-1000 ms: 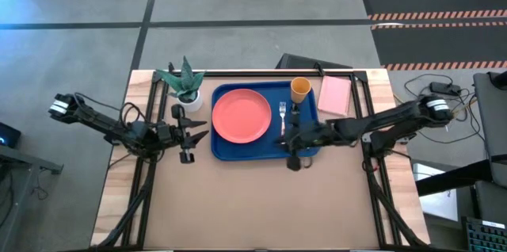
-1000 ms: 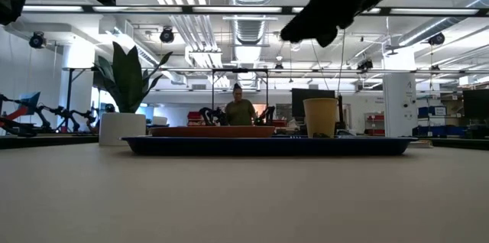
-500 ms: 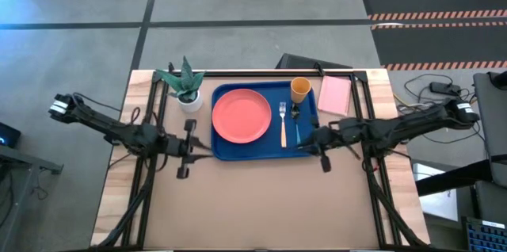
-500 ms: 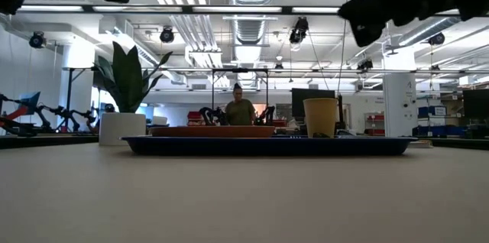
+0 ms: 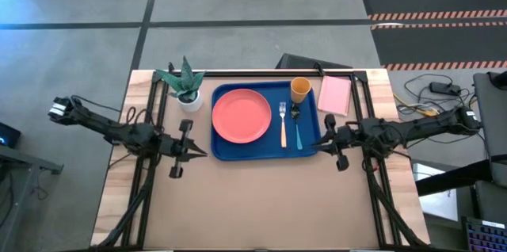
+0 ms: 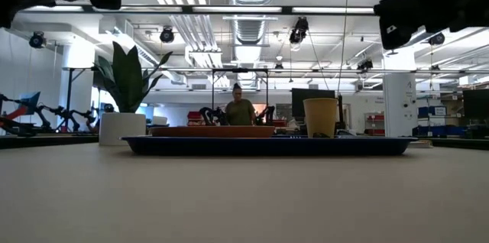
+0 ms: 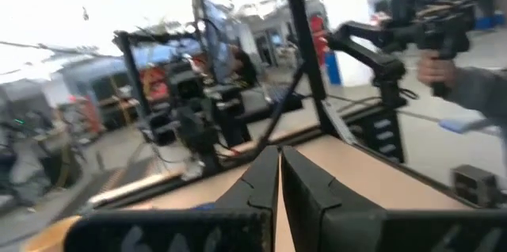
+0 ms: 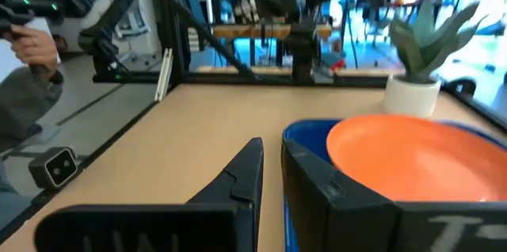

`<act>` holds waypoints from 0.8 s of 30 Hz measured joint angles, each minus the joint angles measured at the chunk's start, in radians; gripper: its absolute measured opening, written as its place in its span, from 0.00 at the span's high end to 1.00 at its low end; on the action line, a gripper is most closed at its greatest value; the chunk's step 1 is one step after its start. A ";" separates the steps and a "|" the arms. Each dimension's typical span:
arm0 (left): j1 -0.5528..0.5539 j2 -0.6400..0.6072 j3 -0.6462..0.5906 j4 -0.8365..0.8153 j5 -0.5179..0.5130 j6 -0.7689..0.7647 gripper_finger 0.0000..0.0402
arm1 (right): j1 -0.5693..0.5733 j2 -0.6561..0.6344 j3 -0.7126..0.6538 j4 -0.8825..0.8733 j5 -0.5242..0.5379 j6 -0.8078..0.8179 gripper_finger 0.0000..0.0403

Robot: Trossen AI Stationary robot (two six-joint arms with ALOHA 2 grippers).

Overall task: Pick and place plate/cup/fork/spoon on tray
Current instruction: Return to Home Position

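Note:
The blue tray [image 5: 309, 147] lies at the table's far middle. On it rest the coral plate [image 5: 242, 116], the fork [image 5: 283, 124] with its orange handle, the teal-handled spoon [image 5: 298, 131] beside the fork, and the orange cup [image 5: 300, 89], which stands upright in the far right corner. My left gripper [image 5: 203, 154] hovers just left of the tray's near left corner, shut and holding nothing [image 7: 280, 153]. My right gripper [image 5: 321, 138] is off the tray's right rim. Its fingers [image 8: 272, 147] are nearly together, with only a thin slit and nothing between them.
A white pot with a green plant [image 5: 184, 85] stands left of the tray's far corner. A pink pad [image 5: 334, 94] lies right of the tray. Bare wood spans the table's near half. A person [image 6: 239, 111] is in the room beyond, and a sleeved hand [image 8: 32, 46] shows in the right wrist view.
My right gripper has drawn back from over the tray toward the table's right edge, and the spoon now shows lying beside the fork. My left gripper has shut on nothing and shifted slightly toward the near edge.

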 joint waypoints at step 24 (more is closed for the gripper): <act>0.323 -0.179 -0.164 0.050 0.046 -0.148 1.00 | -0.010 -0.295 -0.034 -0.185 -0.047 -0.091 0.91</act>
